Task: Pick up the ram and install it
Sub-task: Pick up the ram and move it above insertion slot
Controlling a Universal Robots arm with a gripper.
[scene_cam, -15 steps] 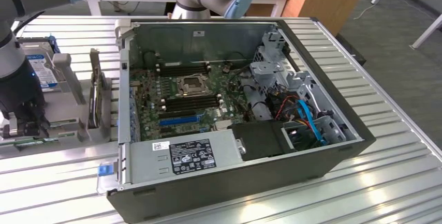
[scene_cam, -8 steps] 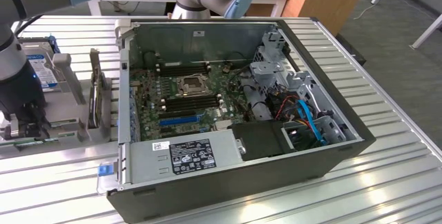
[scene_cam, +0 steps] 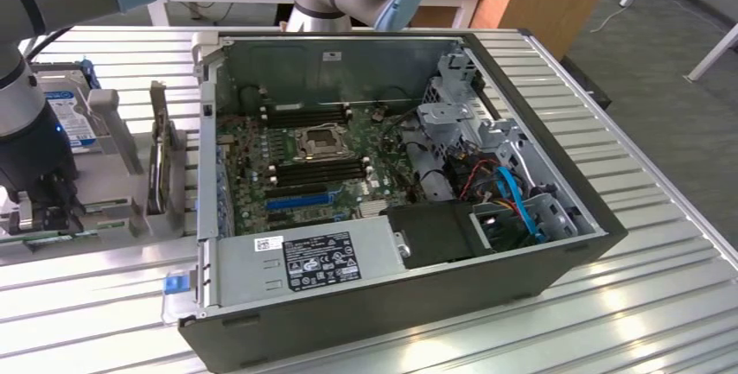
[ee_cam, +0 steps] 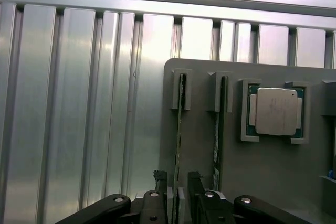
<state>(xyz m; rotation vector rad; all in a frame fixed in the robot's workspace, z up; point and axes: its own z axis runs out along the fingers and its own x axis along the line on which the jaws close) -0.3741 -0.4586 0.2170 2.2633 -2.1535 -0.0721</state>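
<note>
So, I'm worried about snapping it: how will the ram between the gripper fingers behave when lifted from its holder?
The ram is a thin board standing on edge in the grey holder, so probably stiff and light, but it could crack if twisted. Its end sits in a notched post, so it may bind unless lifted straight.

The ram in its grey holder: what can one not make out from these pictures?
- Wrist view: the ram stands edge-on in the holder, so its faces are hidden; one end is cut off behind the gripper.
- Exterior view: the arm hides part of that holder.
- Exterior view: the memory slots are too small to show whether their latches are open.
</note>
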